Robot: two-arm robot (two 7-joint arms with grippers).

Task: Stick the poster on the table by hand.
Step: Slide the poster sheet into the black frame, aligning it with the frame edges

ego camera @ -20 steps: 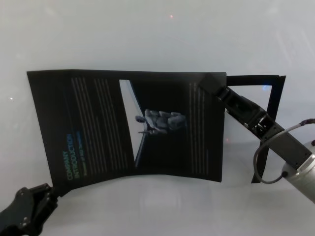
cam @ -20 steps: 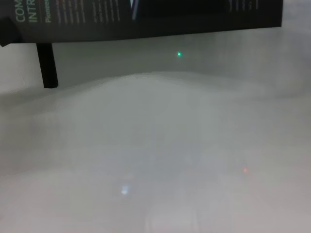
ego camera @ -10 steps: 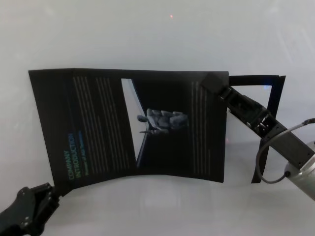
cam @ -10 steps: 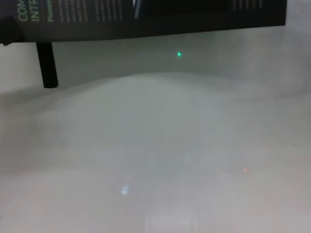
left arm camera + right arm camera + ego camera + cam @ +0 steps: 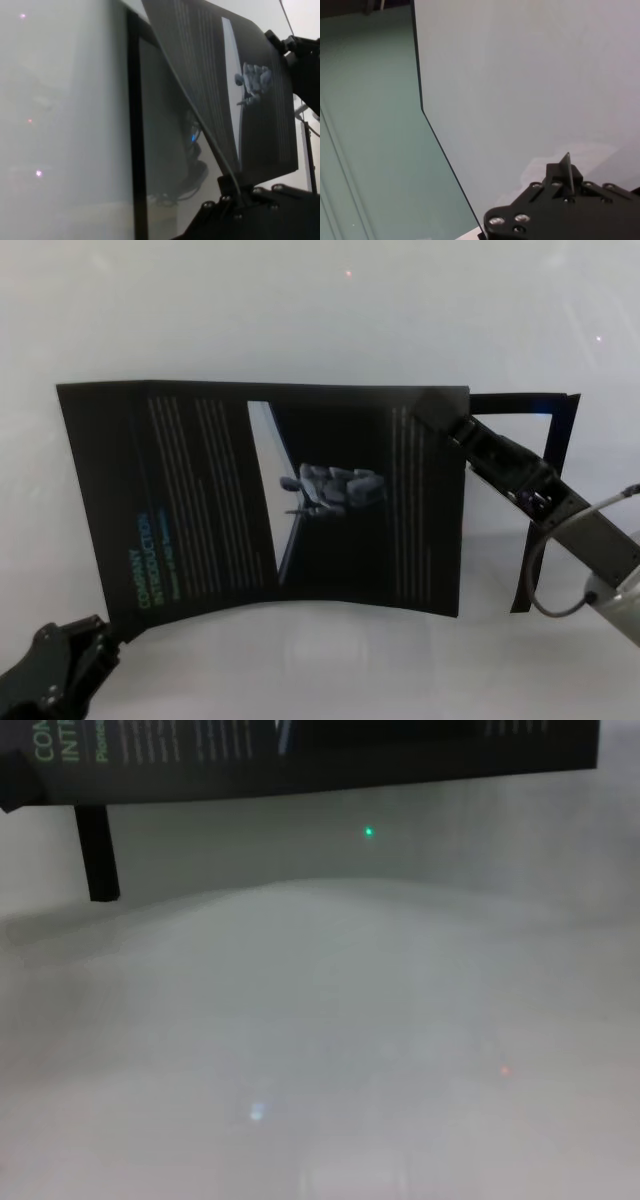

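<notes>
Pale table (image 5: pixel 320 310); both pincers pinch the poster (image 5: pixel 300 500) corners: left pincer (image 5: pixel 105 640) half cut off, right pincer (image 5: pixel 435 410).

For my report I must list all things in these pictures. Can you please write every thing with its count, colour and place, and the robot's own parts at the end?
poster: one, black with green heading, white text columns and a central picture; held over the table, near edge sagging.
table: one, pale grey-white, fills the view.
thin black frame: one, black, on the table behind the poster's right side.
left tool: one, black, shut on the poster's near left corner.
right tool: one, black, shut on the poster's far right corner, its arm reaching in from the right.
</notes>
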